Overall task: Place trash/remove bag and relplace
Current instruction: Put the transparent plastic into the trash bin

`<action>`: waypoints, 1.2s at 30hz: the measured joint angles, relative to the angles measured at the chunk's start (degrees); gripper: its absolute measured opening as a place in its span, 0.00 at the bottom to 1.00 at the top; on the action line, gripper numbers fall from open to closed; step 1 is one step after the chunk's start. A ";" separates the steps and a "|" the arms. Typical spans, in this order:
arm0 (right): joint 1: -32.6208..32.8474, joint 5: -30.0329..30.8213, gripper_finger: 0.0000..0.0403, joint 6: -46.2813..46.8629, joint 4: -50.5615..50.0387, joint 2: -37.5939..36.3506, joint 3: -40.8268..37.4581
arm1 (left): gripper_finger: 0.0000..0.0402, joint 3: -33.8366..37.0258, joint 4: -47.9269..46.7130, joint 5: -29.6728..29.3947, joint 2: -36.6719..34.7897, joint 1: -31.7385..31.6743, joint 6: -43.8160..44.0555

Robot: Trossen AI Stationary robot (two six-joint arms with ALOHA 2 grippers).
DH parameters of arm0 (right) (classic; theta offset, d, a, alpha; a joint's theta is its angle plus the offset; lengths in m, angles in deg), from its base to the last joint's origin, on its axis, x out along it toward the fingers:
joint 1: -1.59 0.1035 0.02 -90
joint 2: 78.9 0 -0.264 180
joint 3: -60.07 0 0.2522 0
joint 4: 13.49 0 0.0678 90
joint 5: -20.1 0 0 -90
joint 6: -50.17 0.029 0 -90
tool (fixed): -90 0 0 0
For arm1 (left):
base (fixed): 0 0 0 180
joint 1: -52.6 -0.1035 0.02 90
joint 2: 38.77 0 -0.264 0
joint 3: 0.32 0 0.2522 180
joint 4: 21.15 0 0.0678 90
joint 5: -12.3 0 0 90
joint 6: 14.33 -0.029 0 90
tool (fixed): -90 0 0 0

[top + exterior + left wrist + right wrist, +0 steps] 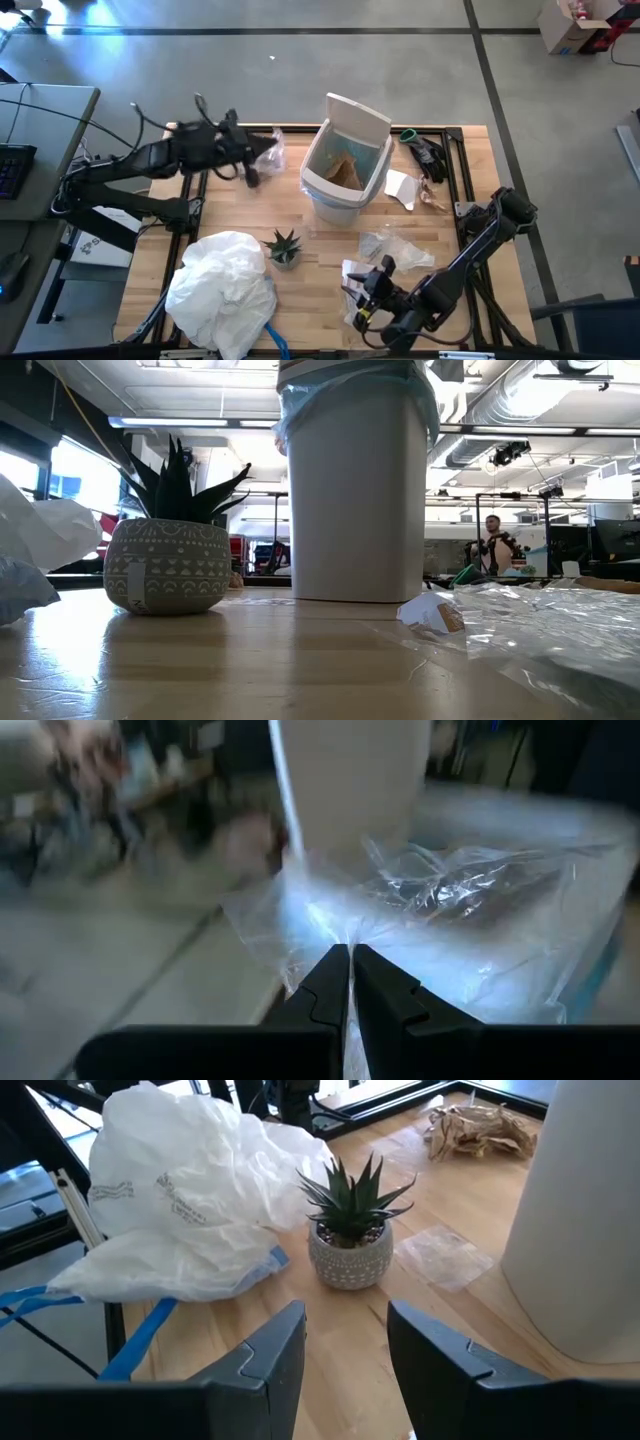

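Holding a clear crinkled plastic wrapper (pixel 430 910) between fully closed fingers, the left gripper (pixel 252 168) hangs above the table at about 9 o'clock from the white bin (pixel 345 160), close beside its rim. The bin lies at 3 o'clock from this gripper, so I judge the left arm is the nearer one for the drop. The bin is smooth and tall, lined with a thin light-blue bag (pixel 375 150), with crumpled brown paper (pixel 345 172) inside. The right gripper (pixel 372 290) waits at 6 o'clock from the bin, fingers half apart, holding nothing.
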 joint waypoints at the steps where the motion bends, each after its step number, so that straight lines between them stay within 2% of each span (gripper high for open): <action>1: -0.15 0.00 0.32 0.00 0.02 0.00 0.00 | 0.00 -0.89 3.19 1.37 0.56 -0.01 -0.46; 6: -0.94 0.32 0.32 -0.11 0.38 0.00 0.00 | 0.00 -5.97 12.99 6.96 6.88 -0.43 -3.63; 16: -1.32 1.75 0.32 -0.09 1.23 0.00 0.00 | 0.00 -17.80 13.95 9.91 26.64 -2.32 -4.95; 26: -0.52 2.07 0.32 0.21 3.71 2.92 0.00 | 0.00 -30.43 2.68 10.67 38.38 -2.30 -6.94; 36: -0.52 1.06 0.32 0.44 6.68 4.74 0.00 | 0.02 -33.96 -3.15 7.97 42.54 -2.19 -5.51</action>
